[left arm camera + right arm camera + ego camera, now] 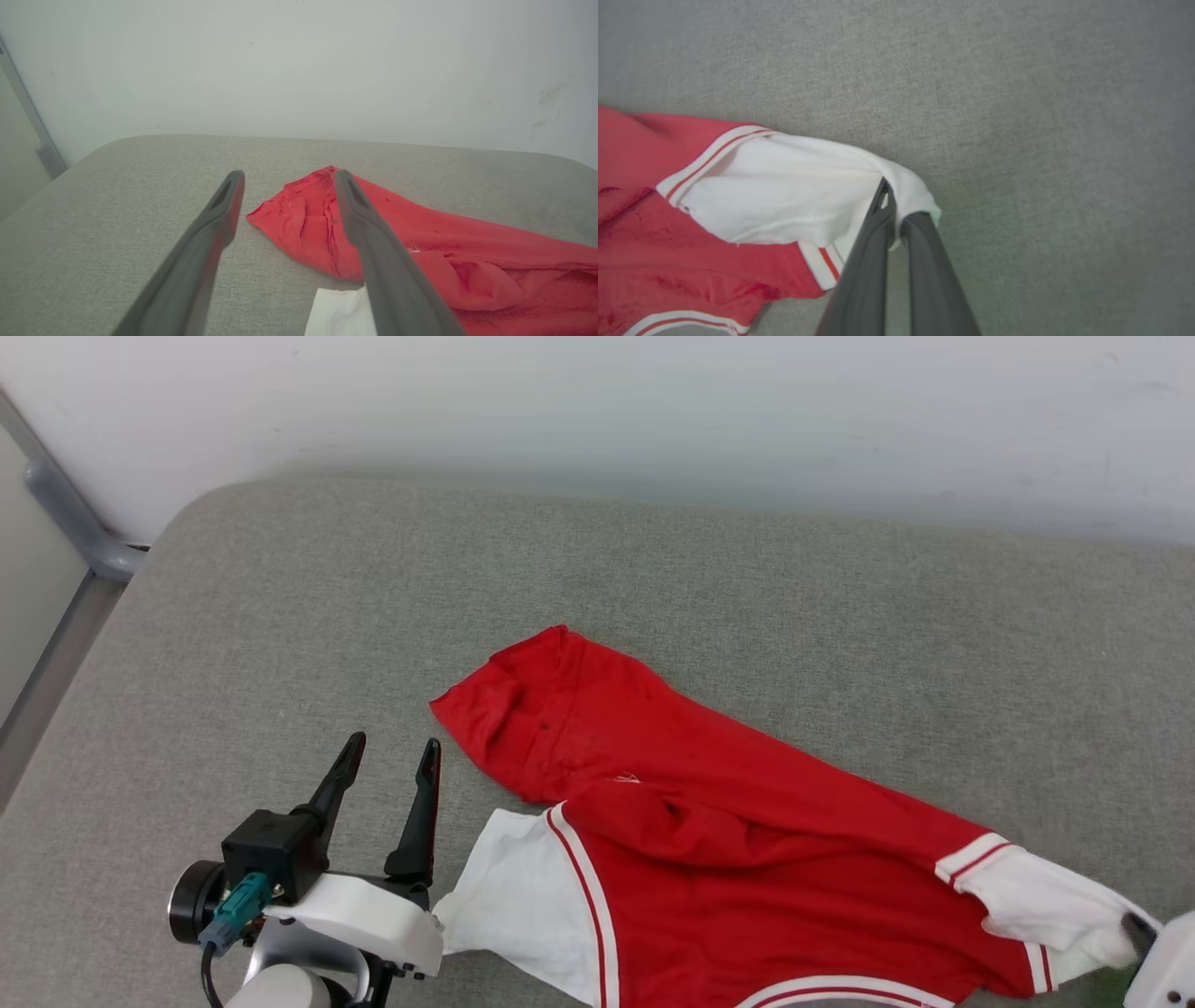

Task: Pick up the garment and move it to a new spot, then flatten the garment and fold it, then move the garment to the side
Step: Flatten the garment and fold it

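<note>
The garment [709,821] is red with white cuff panels and red-and-white stripe trim, and it lies rumpled across the grey padded surface [597,579]. My left gripper [390,754] stands open to the left of the garment's red corner [299,219], just above its left white panel [336,308], with nothing between its fingers. My right gripper [892,205] is shut on the right white cuff panel [794,186], pinching its outer edge. In the head view that cuff [1046,896] sits at the lower right, where a dark fingertip [1137,933] meets it.
A white wall [653,401] runs along the back of the padded surface. A grey metal frame [65,513] stands at the far left. Bare grey padding lies left of and behind the garment.
</note>
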Available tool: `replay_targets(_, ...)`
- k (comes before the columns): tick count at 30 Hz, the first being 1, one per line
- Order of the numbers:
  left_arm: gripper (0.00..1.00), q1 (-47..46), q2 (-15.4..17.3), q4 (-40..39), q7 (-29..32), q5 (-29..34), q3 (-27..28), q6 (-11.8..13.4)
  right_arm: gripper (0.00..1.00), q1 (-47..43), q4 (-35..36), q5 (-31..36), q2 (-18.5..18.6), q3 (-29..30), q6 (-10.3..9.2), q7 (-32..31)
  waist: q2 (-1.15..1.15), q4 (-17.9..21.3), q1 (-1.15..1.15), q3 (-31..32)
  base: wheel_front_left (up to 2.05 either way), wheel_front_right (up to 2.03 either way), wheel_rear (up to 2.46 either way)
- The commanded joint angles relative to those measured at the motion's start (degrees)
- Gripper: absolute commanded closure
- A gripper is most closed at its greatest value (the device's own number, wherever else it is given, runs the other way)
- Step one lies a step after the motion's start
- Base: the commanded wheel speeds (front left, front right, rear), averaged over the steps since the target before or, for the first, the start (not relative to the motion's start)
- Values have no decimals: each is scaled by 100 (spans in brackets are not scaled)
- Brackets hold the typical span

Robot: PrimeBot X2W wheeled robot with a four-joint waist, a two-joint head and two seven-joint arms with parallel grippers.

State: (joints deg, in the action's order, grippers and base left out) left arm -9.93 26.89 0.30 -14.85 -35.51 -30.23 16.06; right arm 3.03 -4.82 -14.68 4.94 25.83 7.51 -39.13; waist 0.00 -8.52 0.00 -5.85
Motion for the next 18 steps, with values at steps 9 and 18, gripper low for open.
replay_targets(9,0,97,53,73,5,-55,16,22,0,-120,-506,-399,-203,347,-5,928,0,81,0,-1,0,0,0)
replay_targets(18,0,323,74,119,-6,-86,73,161,0,-452,-307,-185,-207,-117,-4,3129,0,154,0,341,0,0,0)
